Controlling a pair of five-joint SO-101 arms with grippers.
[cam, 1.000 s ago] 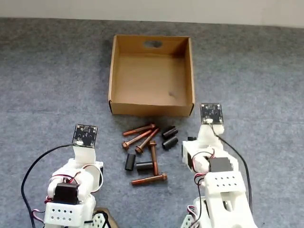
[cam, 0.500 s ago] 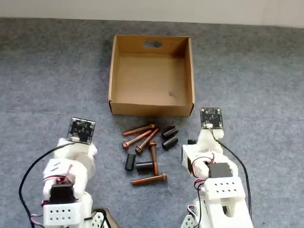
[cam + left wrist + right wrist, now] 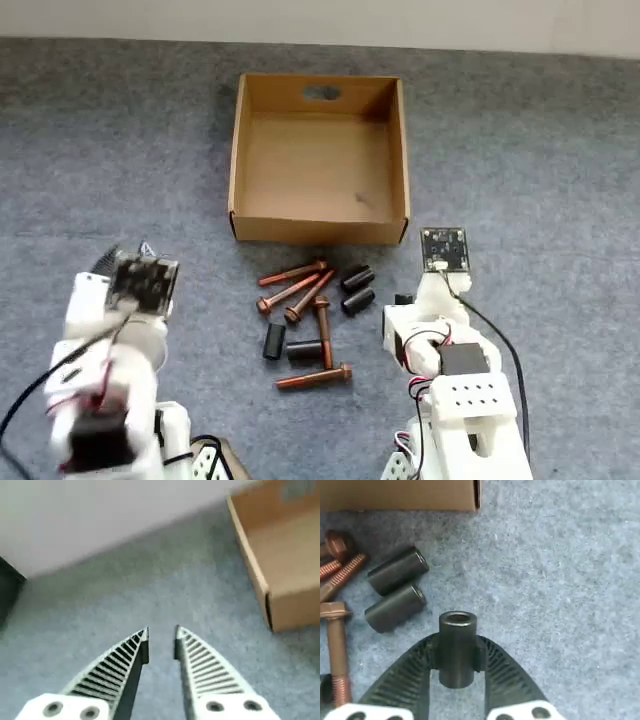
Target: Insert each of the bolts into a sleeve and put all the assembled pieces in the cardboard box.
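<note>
Several copper bolts (image 3: pixel 308 297) and four loose black sleeves (image 3: pixel 358 300) lie scattered on the carpet just in front of the cardboard box (image 3: pixel 318 230). My right gripper (image 3: pixel 456 652) is shut on another black sleeve (image 3: pixel 456 630), held low over the carpet to the right of the pile, its bore facing away from the wrist. Two loose sleeves (image 3: pixel 397 570) and a bolt (image 3: pixel 337 635) lie beside it. My left gripper (image 3: pixel 161 637) hangs raised over bare carpet left of the box (image 3: pixel 280 565), open by a narrow gap with nothing in it.
The box is open-topped with nothing inside, and has a hand slot in its far wall. Grey carpet spreads on all sides. A pale wall runs along the far edge. The left arm (image 3: pixel 120 330) stands tall at the front left.
The left arm has risen and swung to the left, away from the pile. The right arm has barely shifted and keeps hold of the sleeve. Bolts and sleeves lie as before.
</note>
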